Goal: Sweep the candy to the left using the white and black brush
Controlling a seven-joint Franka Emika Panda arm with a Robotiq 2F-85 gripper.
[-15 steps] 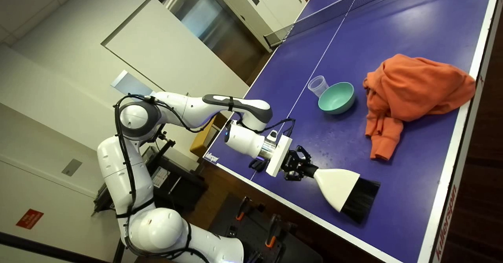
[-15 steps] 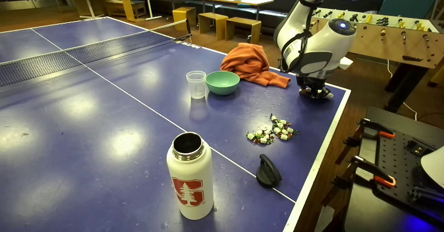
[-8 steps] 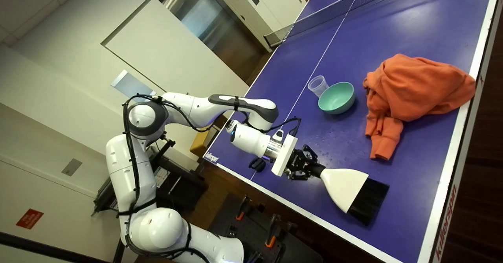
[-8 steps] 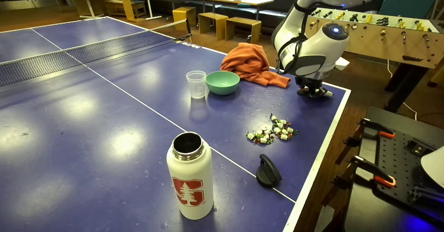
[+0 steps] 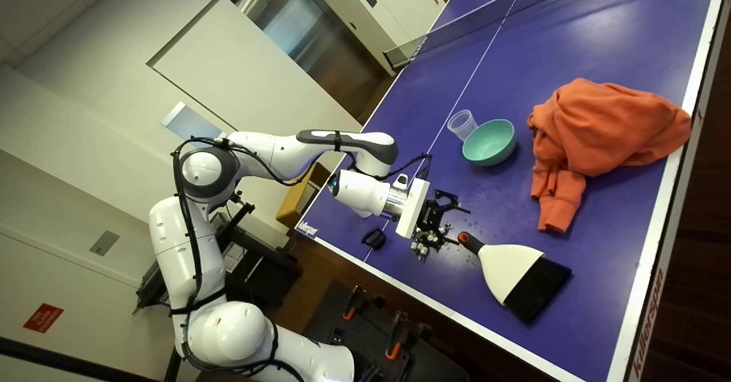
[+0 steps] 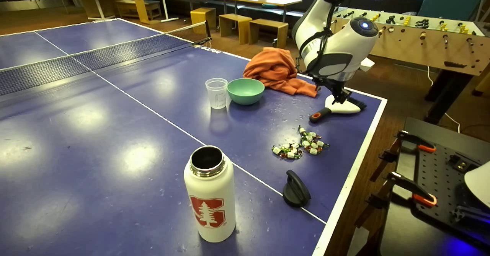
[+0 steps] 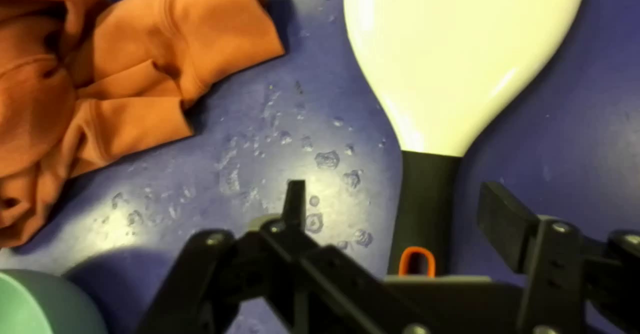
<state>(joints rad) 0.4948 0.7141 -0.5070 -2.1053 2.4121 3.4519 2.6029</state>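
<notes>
The black two-fingered gripper (image 7: 398, 203) has its jaws spread apart, clamped on nothing. In the wrist view the black handle (image 7: 429, 199) of the fan-shaped white hand brush (image 7: 442, 99) lies between the fingers (image 7: 505, 224), with blue tabletop (image 7: 560, 164) showing on both sides. That straddle would suit closing on the handle, the brush's slimmest part. The brush rests flat, its handle end near, but apart from, the loose cluster of tiny whitish and dark green wrapped candy (image 6: 306, 143), so it probably needs carrying over before it can sweep. Near the brush, too, lies a crumpled orange cloth garment (image 5: 605, 131).

The wrist view leaves out the candy but makes the gap around the handle plain. In an exterior view the black bristles (image 5: 538, 289) show in full, while the gripper partly covers the candy. In an exterior view with the tall white cylindrical bottle (image 6: 209, 206), well apart from the brush, the candy lies uncovered.
</notes>
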